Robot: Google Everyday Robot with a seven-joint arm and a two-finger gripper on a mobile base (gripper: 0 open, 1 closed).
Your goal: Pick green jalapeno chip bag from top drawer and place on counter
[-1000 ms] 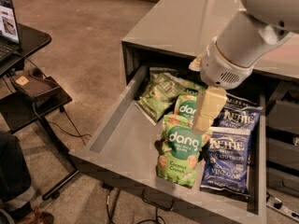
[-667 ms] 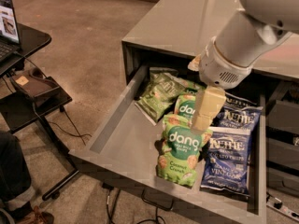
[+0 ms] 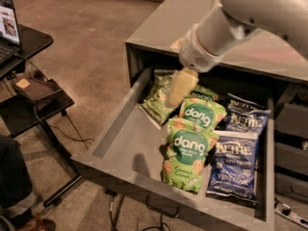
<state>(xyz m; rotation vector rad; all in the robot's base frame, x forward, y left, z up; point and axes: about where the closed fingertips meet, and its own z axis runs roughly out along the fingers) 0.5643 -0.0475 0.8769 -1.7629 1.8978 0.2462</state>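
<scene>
The green jalapeno chip bag (image 3: 156,102) lies tilted at the back left of the open top drawer (image 3: 120,148). It is dull olive and partly covered. My gripper (image 3: 179,91) hangs from the white arm that comes in from the upper right. It is down inside the drawer, over the right edge of that bag, and hides part of it. The counter (image 3: 192,23) is the flat grey top just behind the drawer.
Three bright green dang bags (image 3: 185,153) and three dark blue Kettle bags (image 3: 236,165) fill the drawer's right half. Darker narrow drawers (image 3: 291,124) stand at the right. A black desk (image 3: 29,42) with a laptop (image 3: 7,23) and a person's leg (image 3: 12,186) are at the left.
My gripper has moved left and toward the back of the drawer, from above the dang bags to the olive-green bag. The bags have not moved.
</scene>
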